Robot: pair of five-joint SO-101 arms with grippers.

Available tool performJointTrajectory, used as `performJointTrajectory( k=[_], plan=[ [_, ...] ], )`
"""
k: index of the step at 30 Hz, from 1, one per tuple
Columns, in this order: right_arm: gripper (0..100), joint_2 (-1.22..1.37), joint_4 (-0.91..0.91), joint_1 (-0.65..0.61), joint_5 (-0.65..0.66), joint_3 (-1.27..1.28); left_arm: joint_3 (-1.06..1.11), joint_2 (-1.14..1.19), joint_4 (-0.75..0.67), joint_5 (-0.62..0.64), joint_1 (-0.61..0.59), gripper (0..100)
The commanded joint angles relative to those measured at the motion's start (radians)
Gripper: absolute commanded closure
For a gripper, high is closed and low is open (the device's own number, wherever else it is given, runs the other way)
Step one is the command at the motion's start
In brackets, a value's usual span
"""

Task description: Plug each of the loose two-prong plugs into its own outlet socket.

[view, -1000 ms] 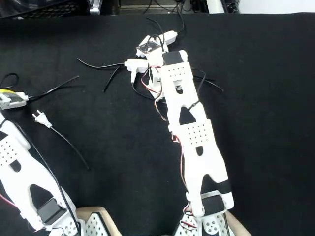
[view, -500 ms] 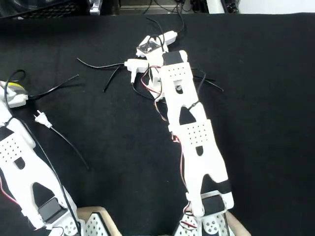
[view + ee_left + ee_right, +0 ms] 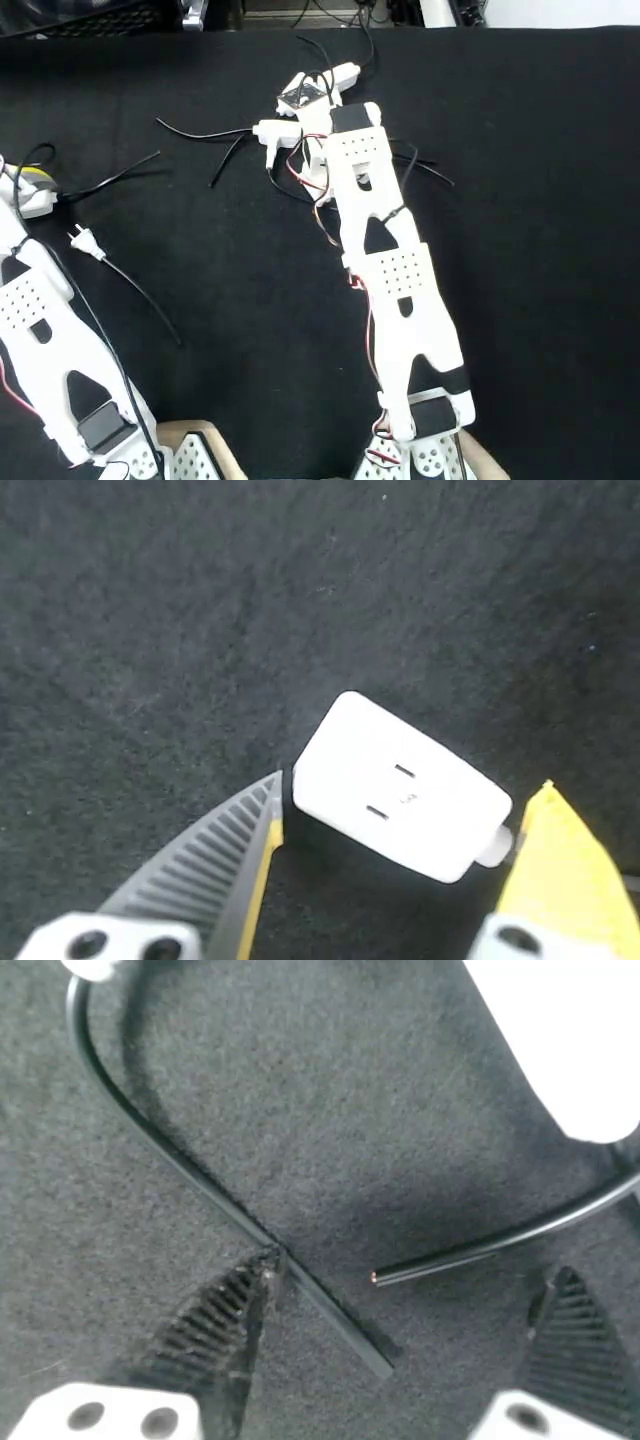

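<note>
Both open: left pincer (image 3: 410, 783) astride outlet socket (image 3: 365, 765), right pincer (image 3: 415, 1268) over cable (image 3: 190, 1168)

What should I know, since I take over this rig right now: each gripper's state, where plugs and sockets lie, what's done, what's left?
Left gripper: open, straddling a white socket on the cloth; contact unclear.
Right gripper: open, empty, over black wires; two white pieces lie beside it.
Loose plug: on the cloth near the left arm, unplugged.
Done: nothing seated in this socket.
Left: grasp that plug and seat it; whether others are seated I cannot tell.
</note>
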Motion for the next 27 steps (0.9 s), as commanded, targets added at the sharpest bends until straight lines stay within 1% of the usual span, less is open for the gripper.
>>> performJointTrajectory(
  k=[1,5,11,13,15,17,19,24,27],
  plan=[
    [61.3,0.007,-0.008,-0.015,-0.009,-0.018,-0.008,-0.025,-0.023,0.002,-0.008,64],
    [61.3,0.007,-0.008,-0.015,-0.009,-0.018,0.005,-0.012,-0.064,0.002,-0.015,64],
    [61.3,0.007,-0.008,-0.015,-0.009,-0.018,-0.022,0.044,-0.069,0.002,-0.016,64],
    [61.3,0.007,-0.008,-0.015,-0.009,-0.018,-0.030,0.068,-0.075,0.002,-0.016,69],
    [61.3,0.007,-0.008,-0.015,-0.009,-0.018,-0.030,0.078,-0.091,-0.006,-0.016,78],
    [61.3,0.007,-0.008,-0.015,-0.009,-0.018,-0.030,0.084,-0.097,-0.063,-0.013,89],
    [61.3,0.007,-0.008,-0.015,-0.009,-0.018,-0.030,0.086,-0.097,-0.112,-0.008,97],
    [61.3,0.007,-0.008,-0.015,-0.009,-0.018,-0.031,0.086,-0.092,-0.130,-0.022,97],
    [61.3,0.007,-0.008,-0.017,-0.009,-0.018,-0.077,0.092,-0.069,-0.132,-0.031,97]
  ],
)
